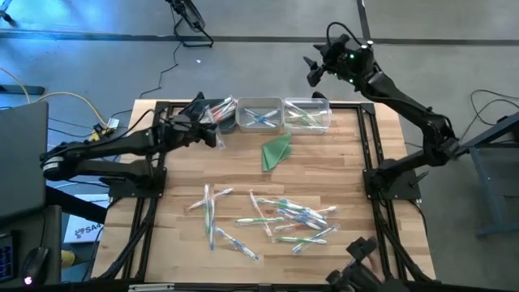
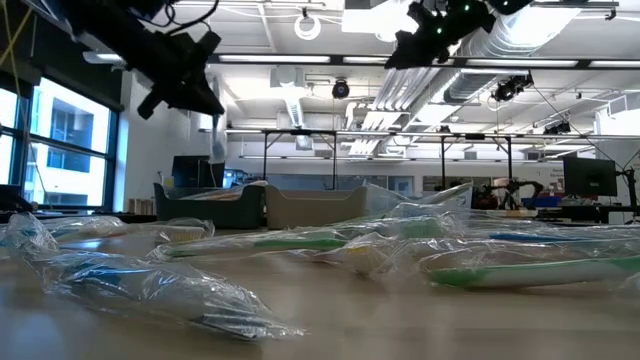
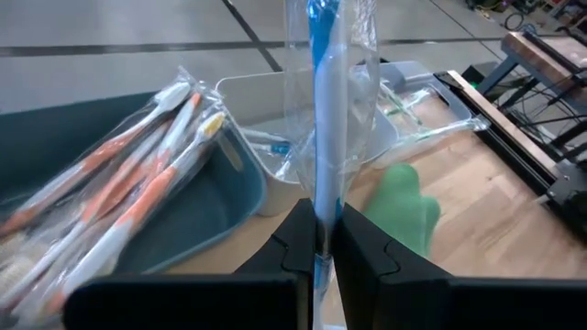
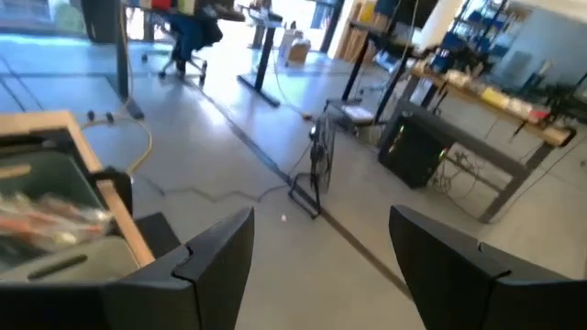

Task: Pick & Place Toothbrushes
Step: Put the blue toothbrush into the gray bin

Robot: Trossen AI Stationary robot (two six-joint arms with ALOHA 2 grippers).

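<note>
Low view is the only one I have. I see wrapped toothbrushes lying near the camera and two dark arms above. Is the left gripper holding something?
Observer: Yes. The left gripper is shut on a blue toothbrush in a clear wrapper.
Operator: Where is it over the table?
Observer: In the high view it is at the far edge, beside the dark bin that holds the orange toothbrushes.
Operator: And the right gripper?
Observer: The right gripper is open and empty, raised beyond the table's far edge, past the clear bin.
Operator: How much is left to sort?
Observer: The loose pile of toothbrushes lies on the near half of the table.
</note>
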